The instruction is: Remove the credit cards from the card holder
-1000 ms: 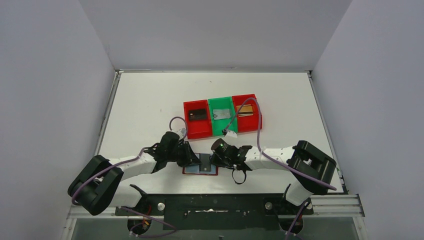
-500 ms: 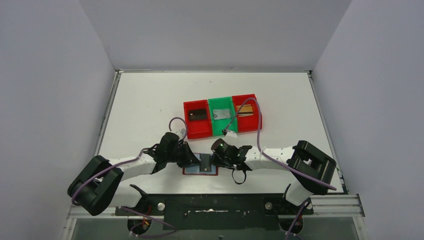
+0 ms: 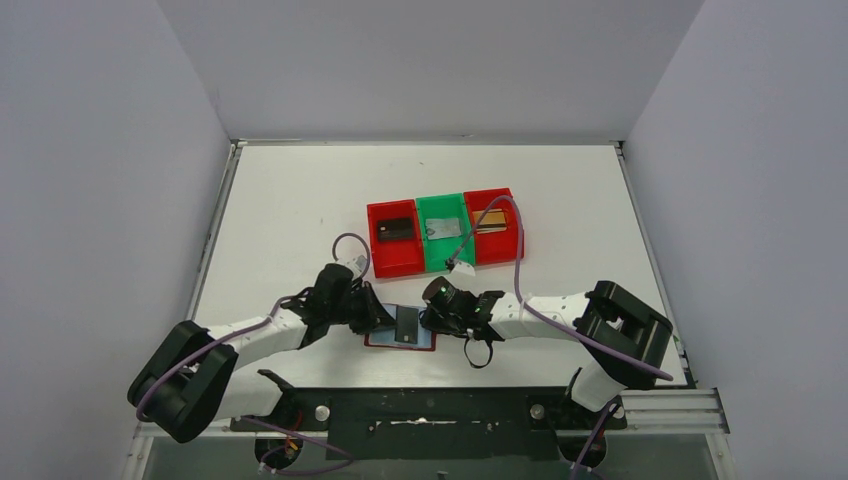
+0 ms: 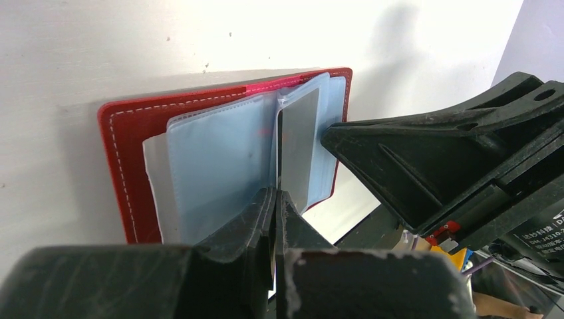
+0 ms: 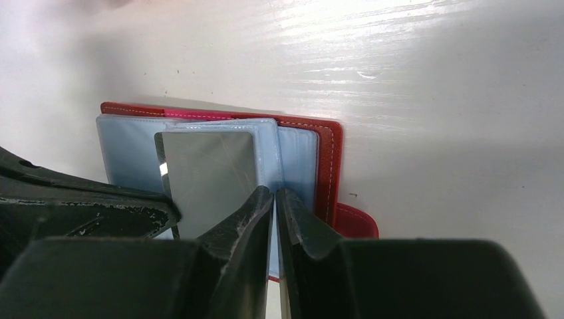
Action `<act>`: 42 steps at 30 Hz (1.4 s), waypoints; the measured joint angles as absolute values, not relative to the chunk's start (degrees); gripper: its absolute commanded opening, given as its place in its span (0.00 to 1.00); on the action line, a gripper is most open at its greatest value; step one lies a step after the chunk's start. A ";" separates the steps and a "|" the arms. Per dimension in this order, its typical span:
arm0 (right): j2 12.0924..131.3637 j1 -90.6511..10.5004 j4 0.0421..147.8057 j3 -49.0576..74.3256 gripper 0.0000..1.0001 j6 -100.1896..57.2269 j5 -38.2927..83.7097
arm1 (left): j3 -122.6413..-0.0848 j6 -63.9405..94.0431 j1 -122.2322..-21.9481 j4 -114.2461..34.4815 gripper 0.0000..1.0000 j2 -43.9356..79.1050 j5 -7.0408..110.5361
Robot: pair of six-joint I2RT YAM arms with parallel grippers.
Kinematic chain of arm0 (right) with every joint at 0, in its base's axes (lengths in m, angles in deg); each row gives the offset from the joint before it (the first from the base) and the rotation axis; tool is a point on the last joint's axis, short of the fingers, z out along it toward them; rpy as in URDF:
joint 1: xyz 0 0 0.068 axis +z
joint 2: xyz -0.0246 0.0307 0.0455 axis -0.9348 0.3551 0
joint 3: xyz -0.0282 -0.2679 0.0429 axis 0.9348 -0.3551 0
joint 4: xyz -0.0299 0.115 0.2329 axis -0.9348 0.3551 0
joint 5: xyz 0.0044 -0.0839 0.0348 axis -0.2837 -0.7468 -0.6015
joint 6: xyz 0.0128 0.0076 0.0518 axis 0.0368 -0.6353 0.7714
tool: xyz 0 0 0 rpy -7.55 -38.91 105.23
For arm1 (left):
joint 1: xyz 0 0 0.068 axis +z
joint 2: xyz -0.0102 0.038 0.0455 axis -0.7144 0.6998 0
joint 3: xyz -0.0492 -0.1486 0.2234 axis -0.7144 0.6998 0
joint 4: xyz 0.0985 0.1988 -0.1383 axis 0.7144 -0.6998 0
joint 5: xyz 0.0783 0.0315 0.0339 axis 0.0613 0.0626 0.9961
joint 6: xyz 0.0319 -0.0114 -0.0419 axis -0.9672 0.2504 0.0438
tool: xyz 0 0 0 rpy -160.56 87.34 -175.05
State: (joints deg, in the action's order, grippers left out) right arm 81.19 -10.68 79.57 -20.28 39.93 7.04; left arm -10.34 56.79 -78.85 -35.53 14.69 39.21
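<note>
You find the dark red leather-like folding card holder (image 4: pixel 123 166) lying open on the white table (image 3: pixel 290 200), near its front edge between both arms. The left gripper (image 4: pixel 275 199) is clamped on a silvery-grey plastic credit card (image 5: pixel 206 173). The right gripper (image 5: pixel 274 196) pinches a pale blue-grey sleeve (image 5: pixel 296 166) of the card holder.

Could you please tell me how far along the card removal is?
Done: a card lies in each of the three bins. In hand: the left gripper is shut on a grey card at the open card holder, while the right gripper pinches a sleeve. Left: drawing that card clear and binning it; whether more cards remain is hidden.
</note>
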 measured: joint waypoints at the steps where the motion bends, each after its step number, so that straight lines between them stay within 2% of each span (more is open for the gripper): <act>1: 81.19 -10.68 79.59 -20.28 0.11 39.95 7.01 | -10.32 56.77 -78.76 -35.70 0.00 14.58 39.21; 4: 81.19 -10.68 79.61 -20.26 0.12 39.97 7.01 | -10.32 56.70 -78.58 -35.90 0.00 14.40 39.19; 9: 81.19 -10.66 79.94 -19.91 0.19 39.60 7.01 | -10.32 56.57 -78.47 -35.86 0.00 14.40 39.06; 13: 81.15 -10.55 80.81 -19.14 0.21 37.48 6.99 | -10.30 56.62 -78.47 -35.42 0.00 14.80 38.69; 22: 80.36 -9.87 80.53 -18.84 0.09 33.42 8.06 | -8.22 57.60 -78.39 -33.01 0.00 15.15 38.58; 27: 80.56 -9.63 78.26 -17.59 0.08 30.95 10.82 | -8.13 57.95 -78.39 -32.34 0.00 15.15 38.49; 32: 84.82 -9.15 77.38 -13.31 0.00 29.75 12.19 | -8.07 58.21 -78.39 -32.25 0.00 15.15 38.49; 35: 87.94 -9.15 78.78 -12.08 0.00 30.79 11.91 | -8.07 58.10 -78.39 -32.47 0.00 15.15 38.80; 42: 87.03 -9.11 80.64 -13.07 0.00 34.36 9.92 | -7.70 57.97 -78.15 -34.33 0.00 13.77 40.04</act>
